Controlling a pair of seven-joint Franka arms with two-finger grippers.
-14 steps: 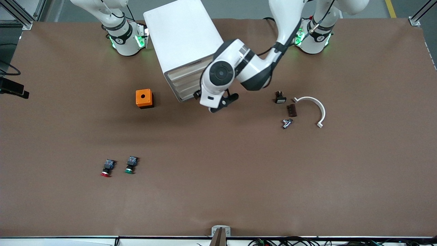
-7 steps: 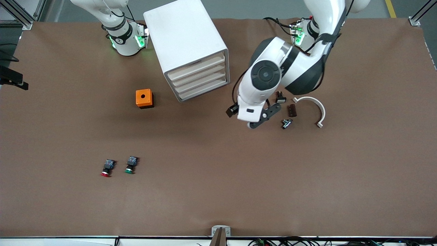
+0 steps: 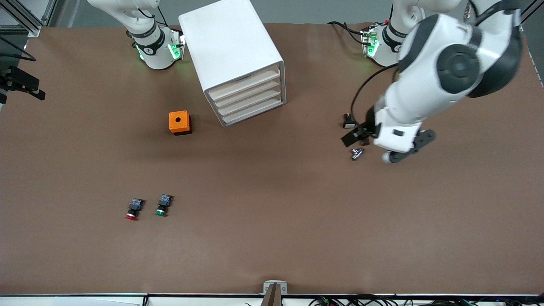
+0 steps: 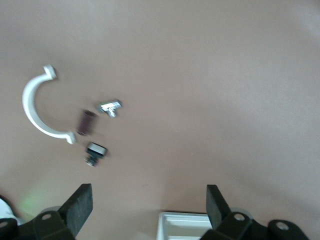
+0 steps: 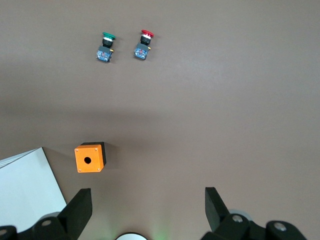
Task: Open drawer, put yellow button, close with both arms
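The left end effector (image 4: 149,200) hangs wide open and empty above the small parts near the white curved clamp (image 4: 34,106). The right end effector (image 5: 148,202) waits, equally spread and empty, over the surface (image 3: 272,221) by the yellow button. The top drawer (image 3: 245,83) is shut; the yellow button lies on the table.

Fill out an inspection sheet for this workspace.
Surface: brown table, nothing spilled.
Job's things: drawer, the top one in the white cabinet, is shut like the three below it; yellow button: on the table by the cabinet.
Clutter: red-capped switch; green-capped switch; white curved bracket; brown block; metal fitting; small black part.
Claws: left claw open, up over the small parts at the left arm's end; right claw open, up over the table by the cabinet, arm waiting.
Cables: black cable at the left wrist; cable bundle under the table edge nearest the front camera.
Surroundings: aluminium frame post.
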